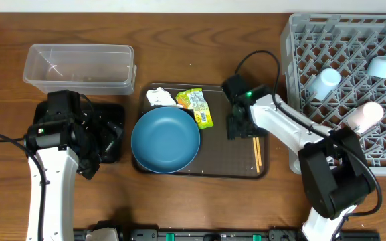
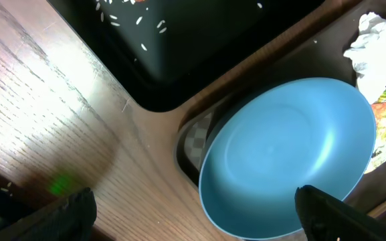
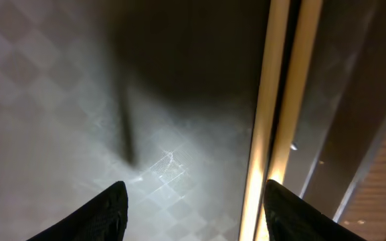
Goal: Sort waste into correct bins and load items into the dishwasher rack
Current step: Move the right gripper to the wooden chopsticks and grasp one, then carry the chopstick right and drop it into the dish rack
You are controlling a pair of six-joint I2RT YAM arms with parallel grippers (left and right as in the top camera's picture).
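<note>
Right fingers (image 3: 106, 211) hang partly spread over the brown tray (image 1: 236, 167), gripping nothing, with the chopsticks (image 3: 273, 100) lying just beside one of them. Left fingers (image 2: 333, 214) gape wide and empty near the plate (image 1: 166, 139). The rack (image 1: 300, 40) holds two cups and a bowl. Still to go, I'd say: chopsticks, then plate, wrapper (image 1: 198, 107), tissue (image 1: 159, 99).

Left gripper (image 2: 199, 213) gapes wide; right gripper (image 3: 196, 209) stands partly spread.
</note>
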